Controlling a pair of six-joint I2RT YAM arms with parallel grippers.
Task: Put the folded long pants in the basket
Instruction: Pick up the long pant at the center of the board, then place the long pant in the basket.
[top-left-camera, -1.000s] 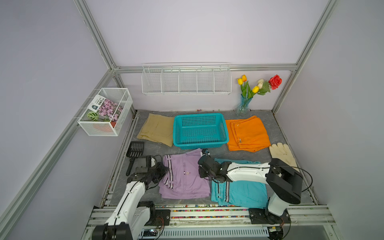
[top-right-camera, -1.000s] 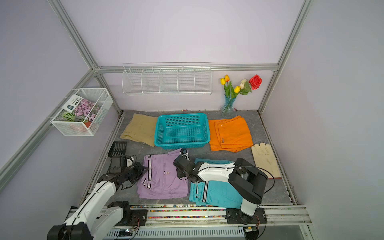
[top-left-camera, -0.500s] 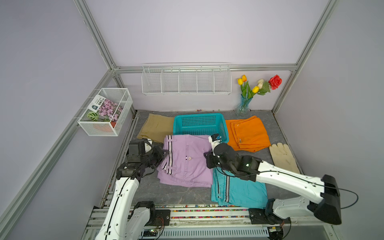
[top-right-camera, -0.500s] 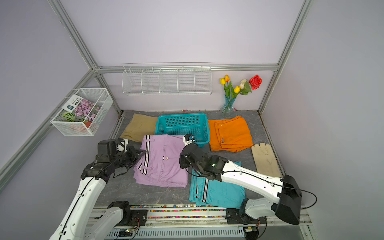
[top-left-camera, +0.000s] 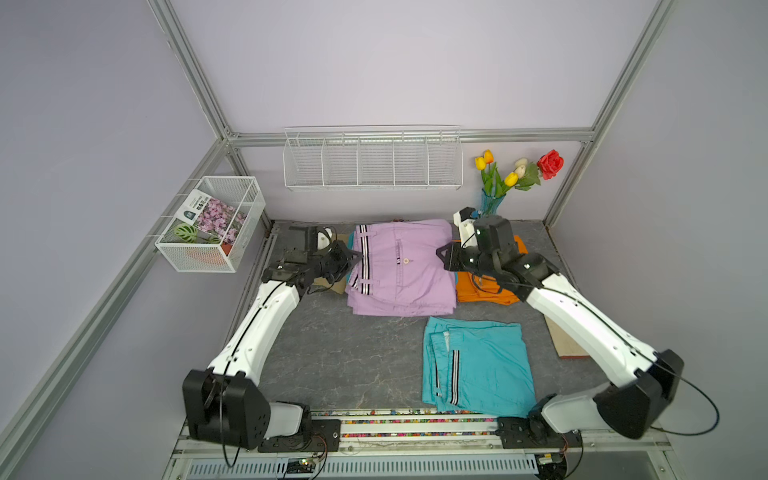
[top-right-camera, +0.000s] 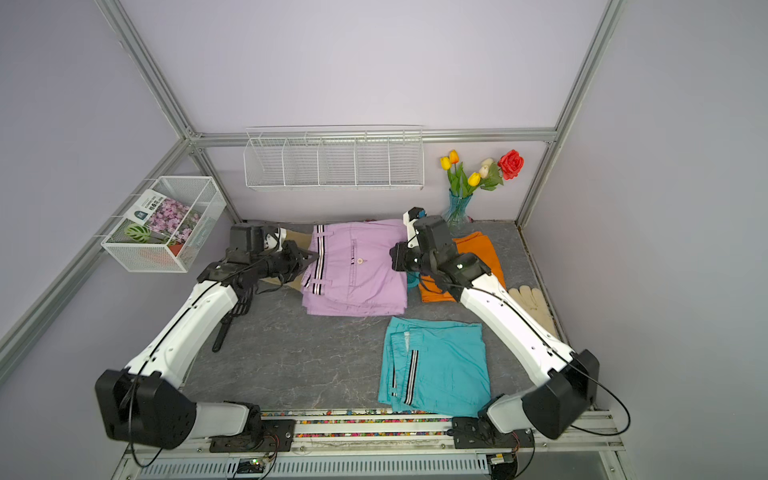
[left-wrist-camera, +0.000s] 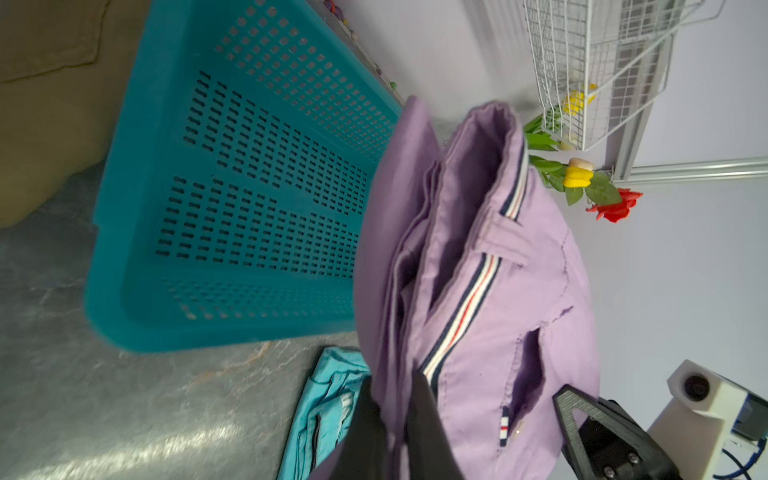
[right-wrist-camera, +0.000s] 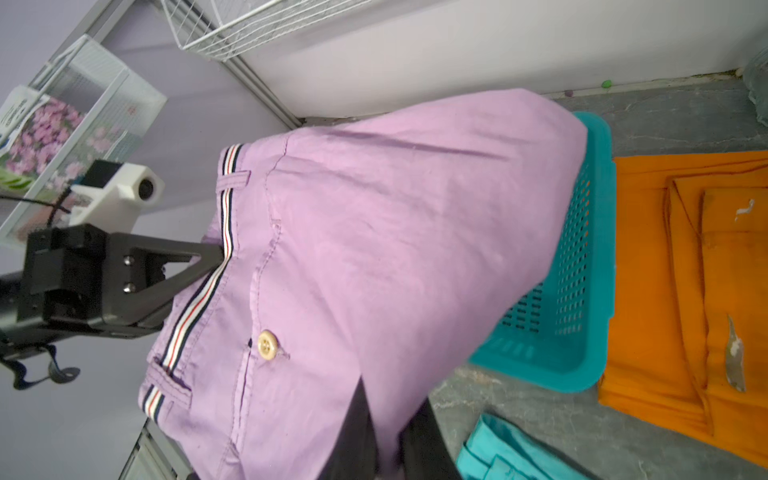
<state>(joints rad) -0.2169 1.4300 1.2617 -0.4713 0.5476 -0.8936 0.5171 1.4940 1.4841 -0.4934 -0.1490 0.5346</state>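
Note:
The lilac pants (top-left-camera: 401, 266) with striped sides hang lifted between both grippers, spread over the teal basket (left-wrist-camera: 232, 187). My left gripper (top-left-camera: 357, 257) is shut on their striped waistband edge, as the left wrist view (left-wrist-camera: 395, 415) shows. My right gripper (top-left-camera: 442, 255) is shut on the opposite edge (right-wrist-camera: 388, 432). In both top views the lilac pants hide nearly all of the basket; only slivers of it show beside the cloth. The turquoise pants (top-left-camera: 478, 365) lie at the front right, the orange pants (top-right-camera: 478, 249) right of the basket, the tan pants (left-wrist-camera: 41, 104) left of it.
A cream glove (top-right-camera: 532, 303) lies at the right edge by the right arm. A vase of flowers (top-left-camera: 494, 199) stands at the back right, close behind the right wrist. White wire baskets hang on the back wall (top-left-camera: 372, 160) and left wall (top-left-camera: 212, 224). A black scoop (top-right-camera: 226, 328) lies under the left arm.
Both arms have raised the lilac pants off the mat at the front and carried them back, so they now hang over the basket. The turquoise pants lie uncovered.

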